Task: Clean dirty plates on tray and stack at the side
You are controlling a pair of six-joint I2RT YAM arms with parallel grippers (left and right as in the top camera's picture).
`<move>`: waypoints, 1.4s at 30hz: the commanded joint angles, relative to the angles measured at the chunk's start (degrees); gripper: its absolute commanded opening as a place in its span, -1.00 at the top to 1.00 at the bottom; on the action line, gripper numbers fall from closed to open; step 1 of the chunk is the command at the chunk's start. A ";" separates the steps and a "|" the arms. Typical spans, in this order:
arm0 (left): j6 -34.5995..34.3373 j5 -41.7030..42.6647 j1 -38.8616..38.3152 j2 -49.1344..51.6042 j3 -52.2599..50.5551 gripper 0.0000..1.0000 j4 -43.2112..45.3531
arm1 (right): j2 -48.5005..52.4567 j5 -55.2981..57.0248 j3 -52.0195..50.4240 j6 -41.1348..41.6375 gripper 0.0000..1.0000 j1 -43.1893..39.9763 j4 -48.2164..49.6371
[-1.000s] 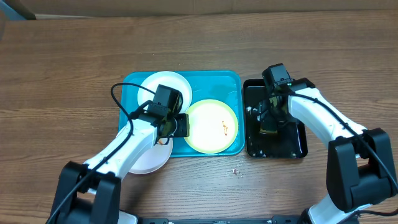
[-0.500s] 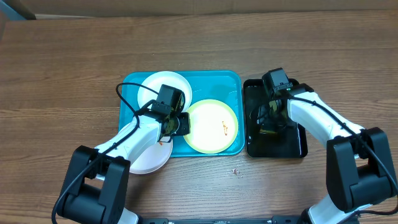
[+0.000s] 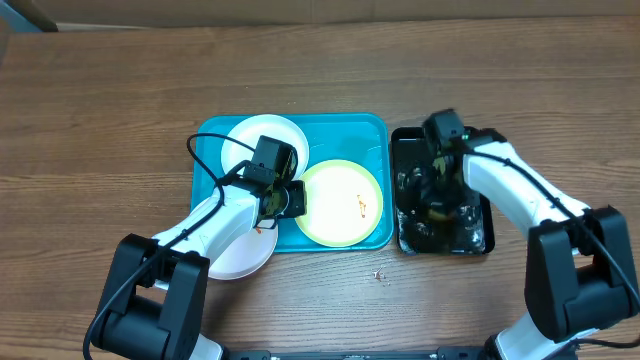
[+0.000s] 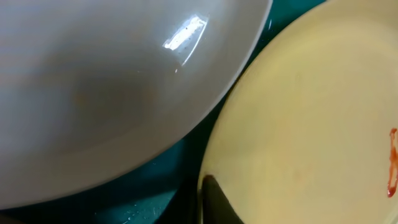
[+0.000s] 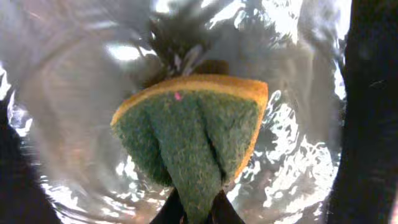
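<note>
Green sponge (image 5: 186,143) pinched in the down-pointing right gripper (image 5: 194,211) over the black tray (image 3: 482,238); left gripper (image 3: 283,200) low over plates (image 3: 335,205), closure unclear.

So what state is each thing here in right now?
Yellow-green plate: on the turquoise tray, orange smear, dirty.
Rear white plate: on the tray, no smear visible.
Front white plate: at the tray's front-left corner, partly hidden by the left arm.
Black tray: wet, glistening.
Sponge: pinched in the right tool, over the black tray.
Left tool: at the yellow-green plate's rim; open or shut unclear.
</note>
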 commanded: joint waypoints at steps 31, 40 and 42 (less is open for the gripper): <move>-8.09 -1.31 -0.11 0.48 -0.44 0.92 0.35 | -3.56 -11.50 10.38 -9.44 0.93 2.60 -4.09; -8.09 -1.29 -0.11 0.48 -0.44 0.93 0.35 | -2.45 -12.07 13.73 -6.67 0.93 12.74 -0.72; -8.07 -1.29 -0.11 0.48 -0.44 0.92 0.33 | -1.25 -6.91 13.73 -5.38 0.93 15.13 -0.09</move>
